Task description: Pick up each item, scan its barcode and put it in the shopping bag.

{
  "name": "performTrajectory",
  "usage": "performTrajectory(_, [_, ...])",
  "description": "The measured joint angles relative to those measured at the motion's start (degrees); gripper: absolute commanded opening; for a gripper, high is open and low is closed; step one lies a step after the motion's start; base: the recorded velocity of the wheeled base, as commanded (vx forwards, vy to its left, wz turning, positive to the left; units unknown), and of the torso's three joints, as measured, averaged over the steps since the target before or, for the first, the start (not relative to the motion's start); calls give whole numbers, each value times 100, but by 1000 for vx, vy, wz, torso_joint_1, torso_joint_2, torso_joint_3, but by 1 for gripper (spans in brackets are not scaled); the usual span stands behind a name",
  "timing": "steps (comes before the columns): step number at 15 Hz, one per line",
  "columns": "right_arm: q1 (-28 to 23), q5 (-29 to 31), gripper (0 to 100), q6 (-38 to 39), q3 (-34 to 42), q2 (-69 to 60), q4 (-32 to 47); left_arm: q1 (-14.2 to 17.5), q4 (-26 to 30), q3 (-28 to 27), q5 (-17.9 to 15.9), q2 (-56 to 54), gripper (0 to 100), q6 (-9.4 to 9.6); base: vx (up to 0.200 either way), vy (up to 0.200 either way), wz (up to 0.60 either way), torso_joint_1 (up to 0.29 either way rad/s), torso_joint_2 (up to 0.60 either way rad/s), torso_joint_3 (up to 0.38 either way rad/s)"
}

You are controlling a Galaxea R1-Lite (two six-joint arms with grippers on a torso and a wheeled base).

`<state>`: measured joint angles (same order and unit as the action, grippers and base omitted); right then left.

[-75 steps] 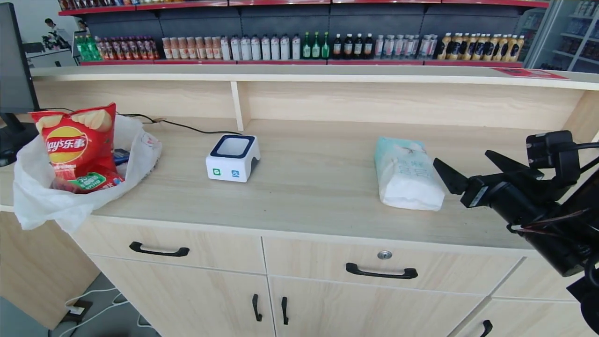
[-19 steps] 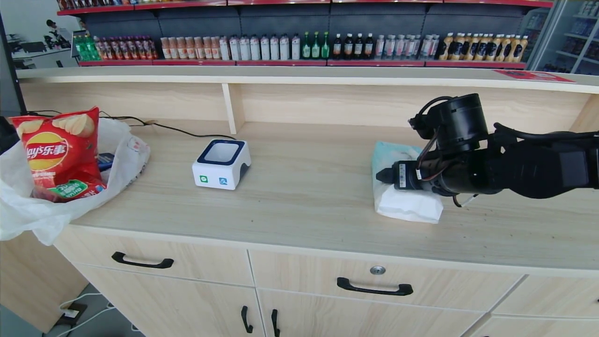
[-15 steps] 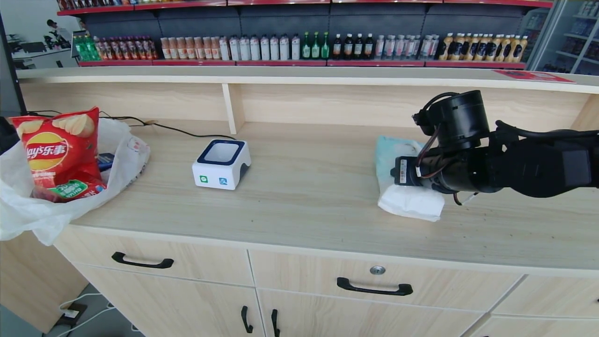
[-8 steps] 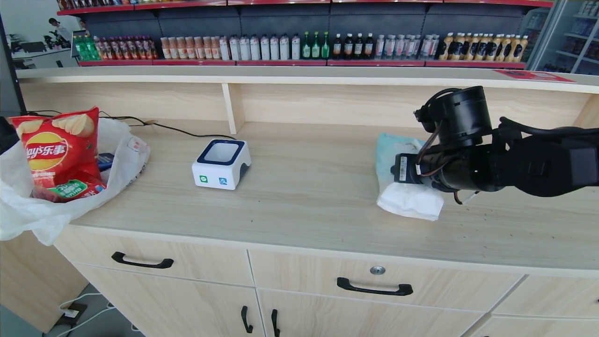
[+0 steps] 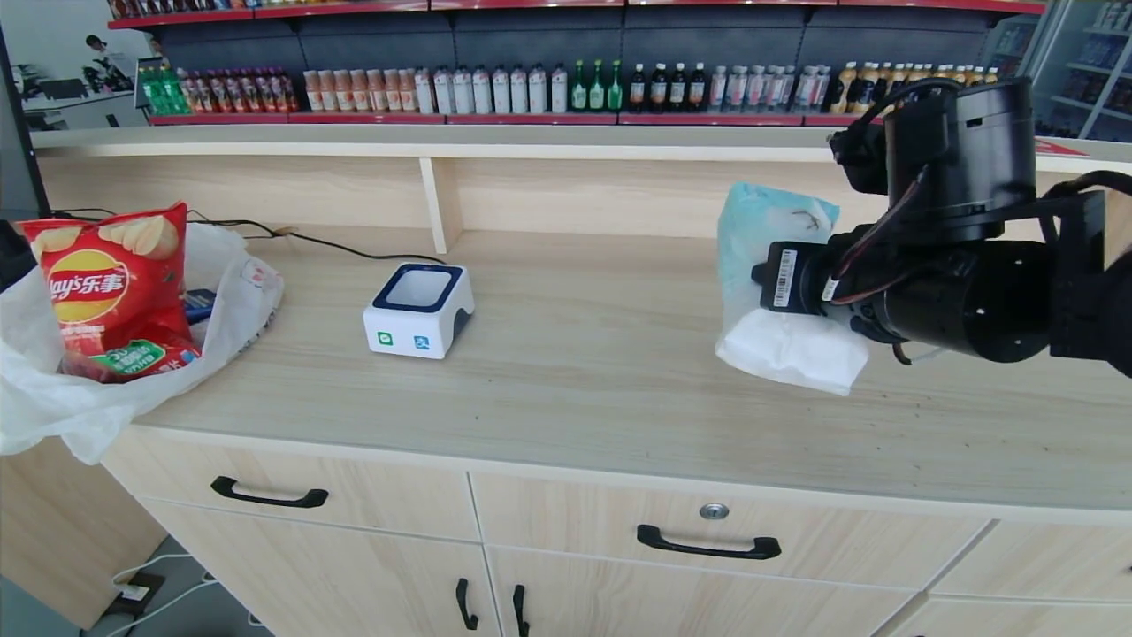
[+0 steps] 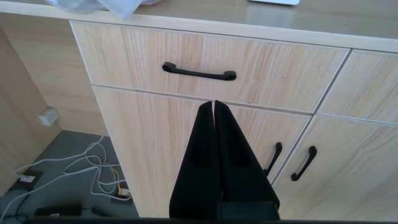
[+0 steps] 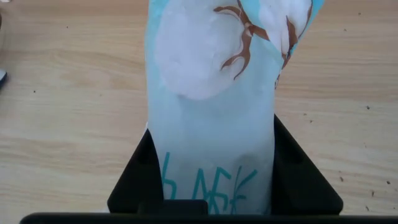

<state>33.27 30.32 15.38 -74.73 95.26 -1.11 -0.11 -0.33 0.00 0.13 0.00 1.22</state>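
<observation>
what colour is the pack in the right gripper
The pack is pale turquoise and white with a brown sprig print, clearest in the right wrist view.

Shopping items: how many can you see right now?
3. A red chips bag stands in the white shopping bag, a blue item beside it is mostly hidden, and the right gripper holds a tissue pack. The bag may hide more.
</observation>
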Motion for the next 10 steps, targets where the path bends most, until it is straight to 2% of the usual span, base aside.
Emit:
performTrajectory(3, [496,619,0,-12,500,-499,-502,1,1,0,0,0,0,-7,0,0,0,0,0,0])
performTrajectory(5, [769,806,0,-23,983,-857,-742,1,1,0,2,2,0,-2,0,0,0,0,0,0])
performTrajectory(7, [956,811,0,-22,1520,-1204,-1309,1,1,0,2,2,0,-7,0,0,0,0,0,0])
performTrajectory(10, [1036,315,0,7,2248,-1641,-2111,1,0,0,2,2,0,-7,0,0,0,0,0,0])
